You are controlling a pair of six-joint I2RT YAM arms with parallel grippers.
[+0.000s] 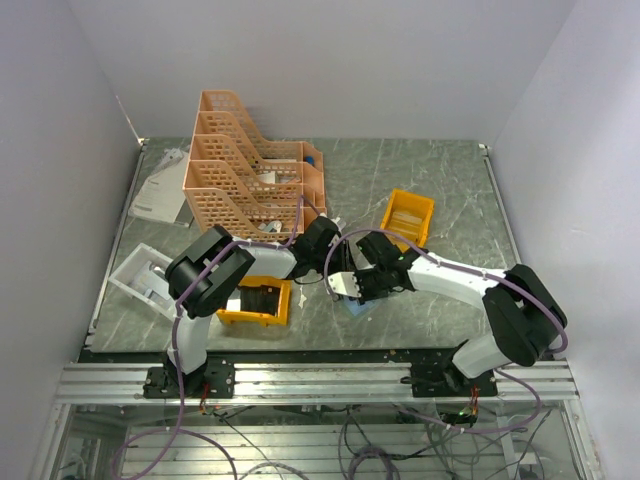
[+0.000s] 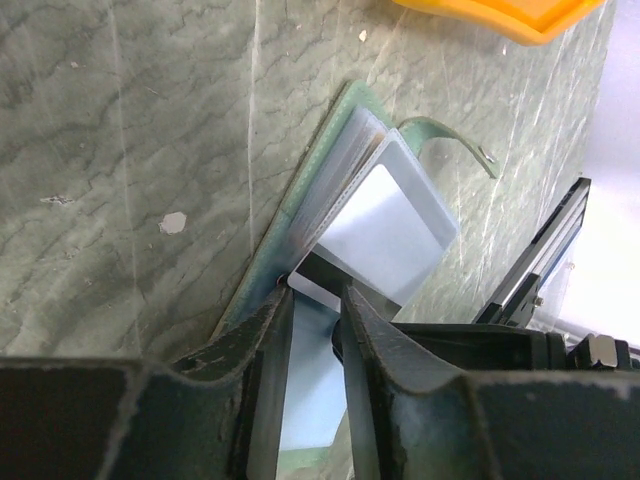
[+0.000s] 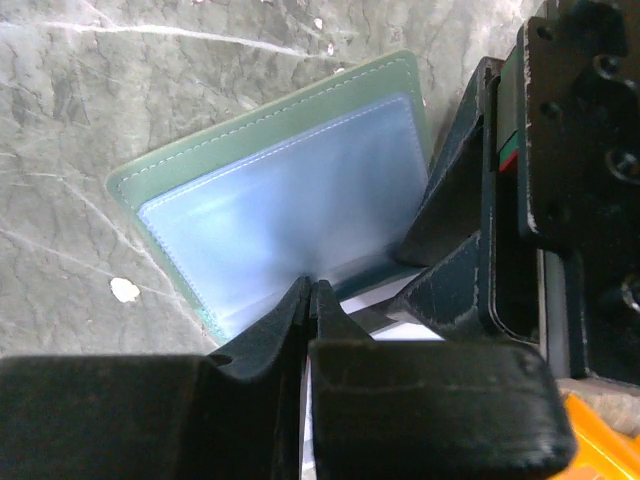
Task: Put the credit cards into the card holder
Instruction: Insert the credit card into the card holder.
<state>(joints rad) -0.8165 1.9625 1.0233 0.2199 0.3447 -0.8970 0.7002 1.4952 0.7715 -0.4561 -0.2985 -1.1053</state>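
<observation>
The grey-green card holder point(image 3: 250, 190) lies open on the marbled table, its clear sleeves up; it also shows in the left wrist view point(image 2: 300, 200) and small in the top view point(image 1: 358, 308). My right gripper point(image 3: 312, 288) point(image 1: 352, 287) is shut on the thin edge of a whitish credit card point(image 2: 390, 225), held at the sleeve's mouth. My left gripper point(image 2: 317, 295) point(image 1: 332, 265) is open, with its fingers point(image 3: 440, 210) spread over the holder's other half, right beside the right gripper. Other cards are hidden.
A peach lattice rack point(image 1: 250, 170) stands at the back left. One orange bin point(image 1: 408, 218) sits at the back right, and another point(image 1: 257, 303) with black objects sits at the front left. White trays point(image 1: 150, 275) lie at the far left.
</observation>
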